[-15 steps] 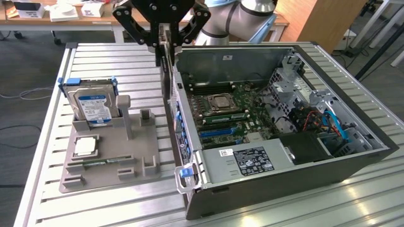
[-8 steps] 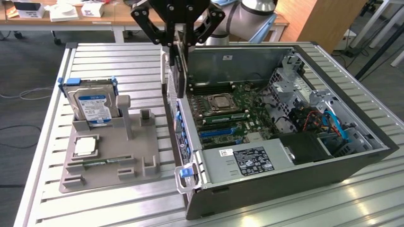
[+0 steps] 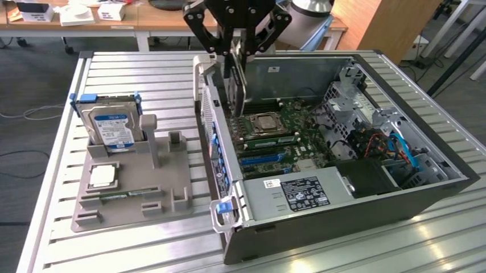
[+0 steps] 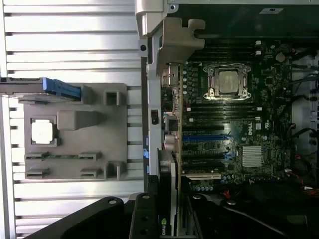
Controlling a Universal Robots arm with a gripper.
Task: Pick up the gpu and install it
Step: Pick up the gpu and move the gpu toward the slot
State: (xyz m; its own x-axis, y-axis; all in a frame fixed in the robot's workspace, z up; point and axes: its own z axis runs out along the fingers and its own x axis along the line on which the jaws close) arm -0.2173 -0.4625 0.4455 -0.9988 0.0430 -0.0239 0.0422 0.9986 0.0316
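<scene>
The gpu (image 3: pixel 238 85) is a thin black card hanging upright on edge, held from above by my gripper (image 3: pixel 237 52), whose fingers are shut on its top. It hangs over the open computer case (image 3: pixel 342 227), close to the case's rear wall on the exterior view's left and above the motherboard (image 3: pixel 277 142), apart from the slots. In the wrist view the gpu (image 4: pixel 167 174) appears edge-on between my gripper's (image 4: pixel 167 211) black fingers (image 4: pixel 142 219). It hangs in the air near the case edge.
A grey parts holder (image 3: pixel 129 190) sits on the slatted table (image 3: pixel 319 256) at the exterior view's left. It carries a silver hard drive (image 3: pixel 112 128) with a blue-white label, a square processor chip (image 3: pixel 102 176) and a green memory stick (image 3: pixel 114 195). A power supply (image 3: pixel 300 193) fills the case's near end.
</scene>
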